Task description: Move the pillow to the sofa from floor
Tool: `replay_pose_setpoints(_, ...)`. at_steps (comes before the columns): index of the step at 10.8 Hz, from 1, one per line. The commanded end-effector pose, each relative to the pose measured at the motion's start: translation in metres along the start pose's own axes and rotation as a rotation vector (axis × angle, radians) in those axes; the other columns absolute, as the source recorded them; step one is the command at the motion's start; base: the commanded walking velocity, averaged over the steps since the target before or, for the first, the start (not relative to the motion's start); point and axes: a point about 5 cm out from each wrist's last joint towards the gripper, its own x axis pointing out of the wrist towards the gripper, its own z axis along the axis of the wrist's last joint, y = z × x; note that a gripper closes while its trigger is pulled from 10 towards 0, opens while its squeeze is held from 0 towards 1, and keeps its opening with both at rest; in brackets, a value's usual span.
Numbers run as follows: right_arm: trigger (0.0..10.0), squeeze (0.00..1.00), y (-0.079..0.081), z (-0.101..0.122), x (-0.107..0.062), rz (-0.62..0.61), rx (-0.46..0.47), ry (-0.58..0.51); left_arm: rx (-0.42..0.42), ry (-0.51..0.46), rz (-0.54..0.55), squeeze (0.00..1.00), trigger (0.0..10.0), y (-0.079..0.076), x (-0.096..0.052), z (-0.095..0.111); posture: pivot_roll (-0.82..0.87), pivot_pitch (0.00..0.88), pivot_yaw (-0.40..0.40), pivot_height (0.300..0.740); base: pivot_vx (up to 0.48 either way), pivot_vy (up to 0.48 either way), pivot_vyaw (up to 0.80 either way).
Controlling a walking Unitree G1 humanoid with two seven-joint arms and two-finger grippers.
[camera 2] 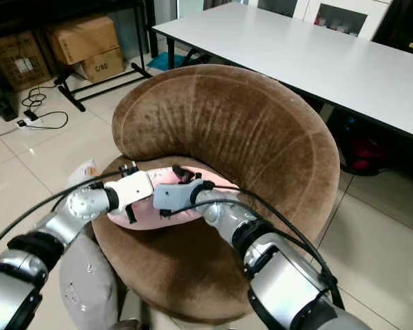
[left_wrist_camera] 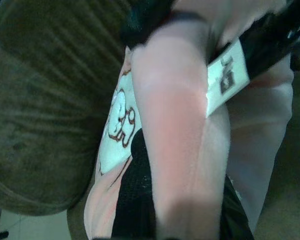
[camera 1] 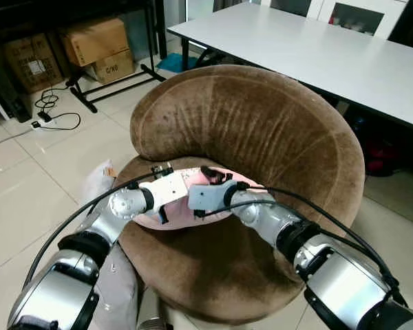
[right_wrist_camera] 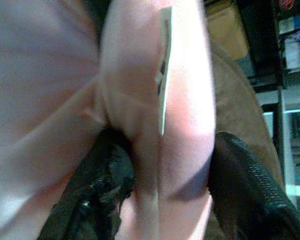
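The left hand (camera 1: 166,194) is clamped on the left edge of the pink pillow (camera 1: 193,206), and a fold of it sits between the fingers (left_wrist_camera: 135,200). The pillow lies between both hands, on the seat of the brown sofa (camera 1: 261,137). The right hand (camera 1: 208,187) pinches its right part; cloth bulges between its fingers (right_wrist_camera: 250,185).

Sofa (camera 1: 261,130): brown plush cloth, matt, short nap with streaky wear marks on the backrest. Pillow (camera 1: 193,206): pink soft cloth, smooth, matt; white sewn tag (left_wrist_camera: 225,80) with dark print. Left hand (camera 1: 166,180) and right hand (camera 1: 212,187): matt plastic housings, the left white, the right light grey; black fingers (right_wrist_camera: 250,185) with finely textured pads. Arms: silver, semi-gloss. Desk (camera 1: 330,48): white, smooth, slight sheen. Floor (camera 1: 34,185): glossy pale tile. Boxes (camera 1: 96,41): brown cardboard, matt.
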Motion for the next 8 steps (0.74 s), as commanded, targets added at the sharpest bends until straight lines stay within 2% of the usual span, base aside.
replay_pose_setpoints(1,0.0,0.00,0.0009,-0.0005,0.0011,0.001,-0.018,0.013,0.023,-0.043,-0.023,0.00,0.0,-0.0037,0.0017,0.0096,-0.02,0.000,-0.046,0.740,0.000,0.000,0.00)
replay_pose_setpoints(4,0.0,0.00,0.0076,0.0030,0.0018,0.014,0.000,-0.012,0.008,-0.044,-0.008,0.00,0.0,-0.0071,-0.0035,0.0075,-0.02,0.000,-0.051,0.740,0.000,0.000,0.00)
replay_pose_setpoints(8,0.0,0.00,0.0045,0.0071,0.0030,-0.012,0.026,-0.034,0.002,-0.029,0.010,0.00,0.0,-0.0053,-0.0075,0.0074,-0.01,0.000,-0.051,0.740,0.000,0.000,0.00)
